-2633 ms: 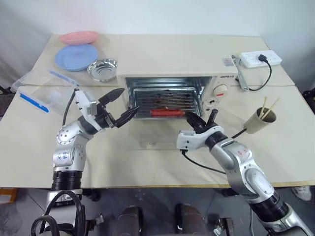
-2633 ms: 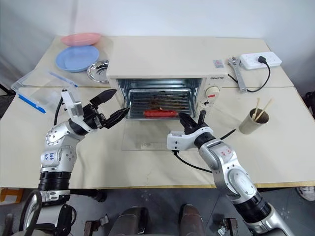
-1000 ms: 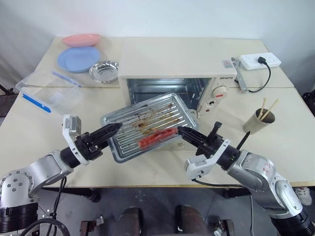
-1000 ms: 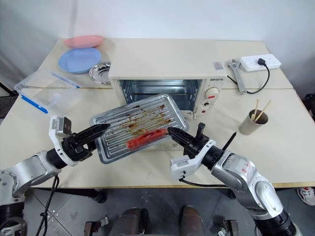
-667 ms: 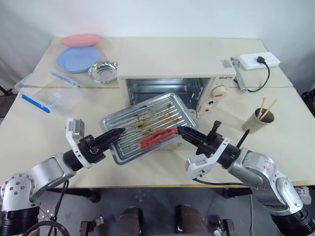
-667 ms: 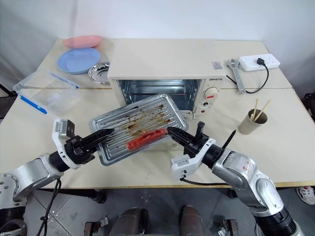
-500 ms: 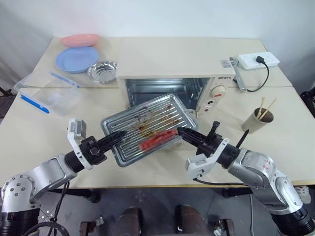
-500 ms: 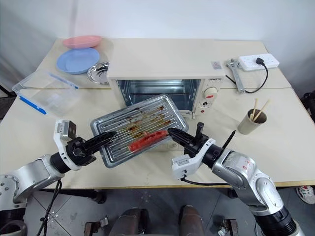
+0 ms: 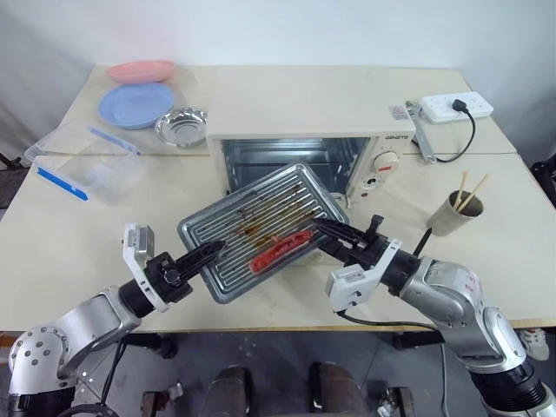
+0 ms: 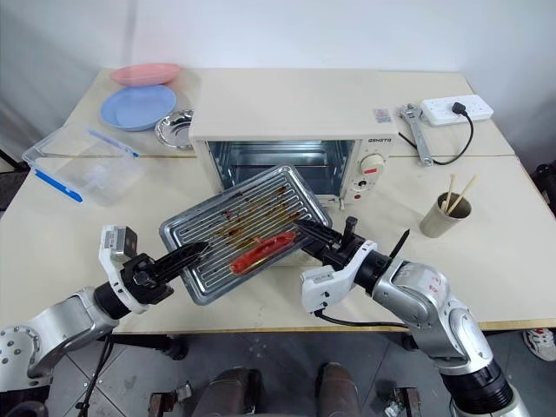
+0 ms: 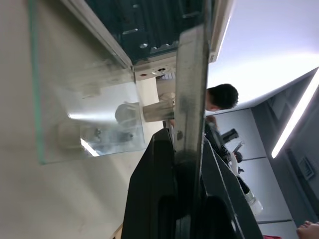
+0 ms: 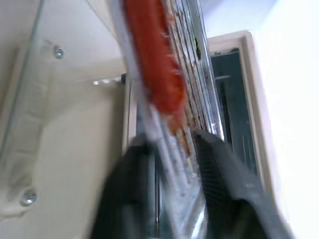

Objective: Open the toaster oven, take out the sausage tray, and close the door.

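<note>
The sausage tray [image 9: 252, 217], silver and ridged with brown stains, hangs tilted in front of the toaster oven [image 9: 304, 104], its near left end lowest. A red sausage [image 9: 280, 245] lies along its ridges. My left gripper [image 9: 217, 249] is shut on the tray's near left rim, and the left wrist view shows that rim [image 11: 192, 89] pinched between the fingers. My right gripper [image 9: 320, 228] is at the tray's right rim, open, with the fingers [image 12: 219, 169] standing either side of it. The door [image 11: 84, 109] lies open, flat on the table under the tray.
Blue plate [image 9: 135, 104], pink plate [image 9: 139, 69] and steel bowl [image 9: 181, 126] sit at the back left, with a clear container [image 9: 87, 169] nearer. To the right are a cup with chopsticks [image 9: 456, 213], a wrench [image 9: 423, 139] and a power strip [image 9: 456, 106]. A person [image 11: 222, 97] shows in the left wrist view.
My left gripper has shut on the tray's near left rim. The tray has tilted further, that end sinking. My right gripper's fingers have parted from the right rim.
</note>
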You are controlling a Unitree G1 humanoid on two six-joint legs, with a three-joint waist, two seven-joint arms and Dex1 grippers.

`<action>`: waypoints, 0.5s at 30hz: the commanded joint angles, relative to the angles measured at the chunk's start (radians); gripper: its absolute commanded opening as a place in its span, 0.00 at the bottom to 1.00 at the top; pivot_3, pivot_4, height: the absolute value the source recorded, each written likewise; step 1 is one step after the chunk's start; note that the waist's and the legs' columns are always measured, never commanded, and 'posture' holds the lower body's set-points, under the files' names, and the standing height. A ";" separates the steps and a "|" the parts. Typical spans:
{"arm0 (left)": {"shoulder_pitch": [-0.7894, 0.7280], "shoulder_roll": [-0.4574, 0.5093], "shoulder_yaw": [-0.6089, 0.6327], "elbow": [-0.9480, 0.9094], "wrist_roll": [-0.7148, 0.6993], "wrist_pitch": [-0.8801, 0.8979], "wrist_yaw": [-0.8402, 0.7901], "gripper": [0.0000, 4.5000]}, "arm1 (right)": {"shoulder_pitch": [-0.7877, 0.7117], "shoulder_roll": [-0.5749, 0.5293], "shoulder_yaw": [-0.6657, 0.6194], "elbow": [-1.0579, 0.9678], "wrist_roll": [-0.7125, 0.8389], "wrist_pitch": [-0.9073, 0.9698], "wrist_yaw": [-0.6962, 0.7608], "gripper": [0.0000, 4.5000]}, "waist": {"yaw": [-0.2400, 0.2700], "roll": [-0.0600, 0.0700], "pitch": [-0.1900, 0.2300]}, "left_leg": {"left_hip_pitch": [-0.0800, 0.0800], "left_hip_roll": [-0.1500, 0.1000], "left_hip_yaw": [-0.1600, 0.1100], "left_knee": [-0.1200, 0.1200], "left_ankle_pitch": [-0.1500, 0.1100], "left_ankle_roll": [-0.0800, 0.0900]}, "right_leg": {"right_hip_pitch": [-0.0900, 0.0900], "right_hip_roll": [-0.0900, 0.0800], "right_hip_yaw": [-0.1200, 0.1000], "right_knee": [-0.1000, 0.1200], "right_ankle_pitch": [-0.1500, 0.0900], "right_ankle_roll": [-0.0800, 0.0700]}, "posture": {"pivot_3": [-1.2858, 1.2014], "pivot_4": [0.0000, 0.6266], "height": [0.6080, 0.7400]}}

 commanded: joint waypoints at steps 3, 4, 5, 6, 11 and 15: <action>0.021 -0.022 -0.005 -0.035 0.006 -0.004 0.012 0.00 | -0.015 -0.004 -0.029 -0.032 0.044 0.005 -0.005 0.75 | 0.000 0.000 0.000 | 0.000 0.000 0.000 0.000 0.000 0.000 | 0.000 0.000 0.000 0.000 0.000 0.000 | 0.52 0.24 1.00; 0.025 -0.027 -0.004 -0.037 0.006 -0.005 0.012 0.00 | -0.015 -0.010 -0.029 -0.031 0.050 0.005 0.003 0.83 | 0.000 0.000 0.000 | 0.000 0.000 0.000 0.000 0.000 0.000 | 0.000 0.000 0.000 0.000 0.000 0.000 | 0.52 0.24 1.00; 0.032 -0.033 -0.004 -0.039 0.006 -0.007 0.014 0.00 | -0.014 -0.012 -0.029 -0.031 0.081 0.017 0.021 0.91 | 0.000 0.000 0.000 | 0.000 0.000 0.000 0.000 0.000 0.000 | 0.000 0.000 0.000 0.000 0.000 0.000 | 0.52 0.24 1.00; 0.039 -0.046 -0.002 -0.041 0.006 -0.012 0.017 0.00 | -0.012 -0.010 -0.028 -0.031 0.135 0.046 0.052 0.98 | 0.000 0.000 0.000 | 0.000 0.000 0.000 0.000 0.000 0.000 | 0.000 0.000 0.000 0.000 0.000 0.000 | 0.52 0.24 1.00; 0.068 -0.082 0.008 -0.054 0.006 -0.019 0.028 0.00 | -0.020 -0.024 -0.036 -0.017 0.364 0.164 0.182 0.99 | 0.000 0.000 0.000 | 0.000 0.000 0.000 0.000 -0.001 0.001 | 0.000 0.000 0.000 0.000 0.000 0.000 | 0.52 0.24 1.00; 0.097 -0.110 0.016 -0.059 0.006 -0.028 0.032 0.00 | -0.014 -0.066 -0.057 0.019 0.506 0.232 0.276 0.99 | 0.001 0.000 0.000 | 0.000 0.000 0.001 0.000 -0.001 0.002 | 0.000 0.000 0.000 -0.001 0.000 0.000 | 0.52 0.24 1.00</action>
